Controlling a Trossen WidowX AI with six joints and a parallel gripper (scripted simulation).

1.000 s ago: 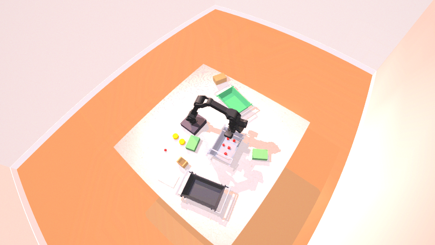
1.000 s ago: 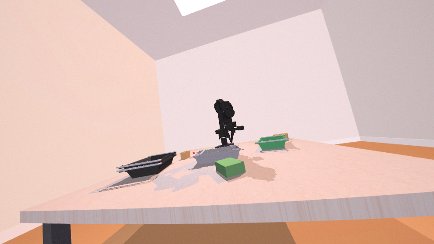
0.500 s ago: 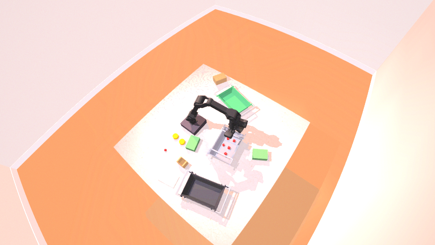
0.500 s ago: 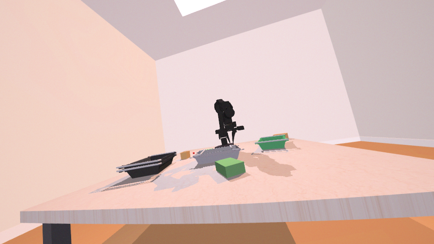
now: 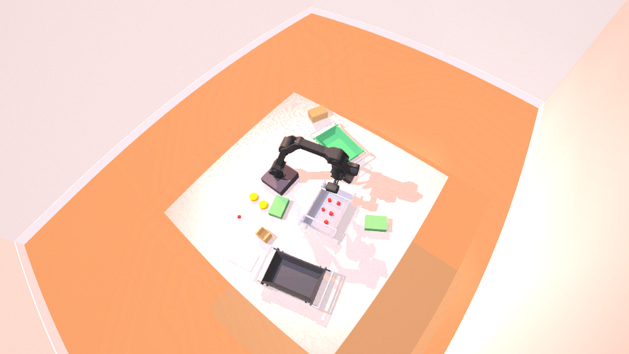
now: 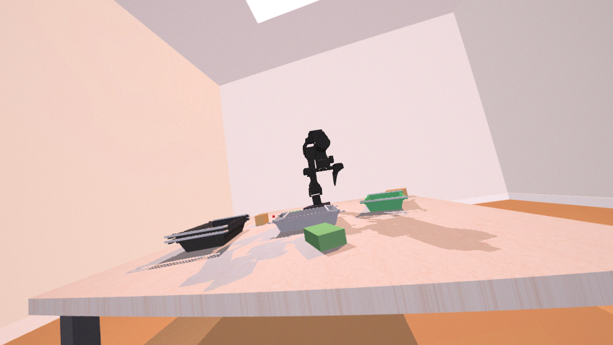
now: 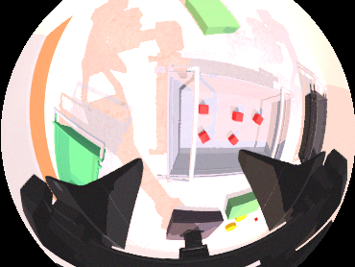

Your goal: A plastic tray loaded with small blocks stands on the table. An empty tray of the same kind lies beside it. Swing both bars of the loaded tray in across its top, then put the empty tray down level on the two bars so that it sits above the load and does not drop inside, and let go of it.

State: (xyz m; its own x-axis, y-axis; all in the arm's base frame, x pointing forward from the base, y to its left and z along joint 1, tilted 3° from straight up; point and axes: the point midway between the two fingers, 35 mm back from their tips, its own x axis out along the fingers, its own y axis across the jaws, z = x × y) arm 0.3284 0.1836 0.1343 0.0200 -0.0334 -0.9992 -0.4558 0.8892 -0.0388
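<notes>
The loaded tray (image 5: 312, 205) (image 6: 308, 221) (image 7: 216, 165) is pale grey, with several small red blocks (image 5: 330, 213) (image 7: 237, 116) on its floor. One wire bar (image 7: 194, 125) lies across its top near the end towards the green tray. The other bar (image 7: 282, 103) appears to lie across just inside the opposite end. An empty black tray (image 5: 294, 281) (image 6: 201, 242) and an empty green tray (image 5: 339, 141) (image 6: 384, 206) (image 7: 77, 156) stand apart from it; their bars are out over the ends. My gripper (image 7: 192, 159) (image 6: 324, 185) is open and empty, above the near end of the loaded tray.
Green boxes (image 5: 279, 207) (image 5: 375, 223) (image 6: 324, 237) stand either side of the loaded tray. Two yellow discs (image 5: 253, 197) (image 5: 263, 204) and a loose red block (image 5: 239, 216) lie near the arm base (image 5: 279, 179). A small tan holder (image 5: 263, 234) also stands there, and a tan box (image 5: 317, 114) stands beyond the green tray.
</notes>
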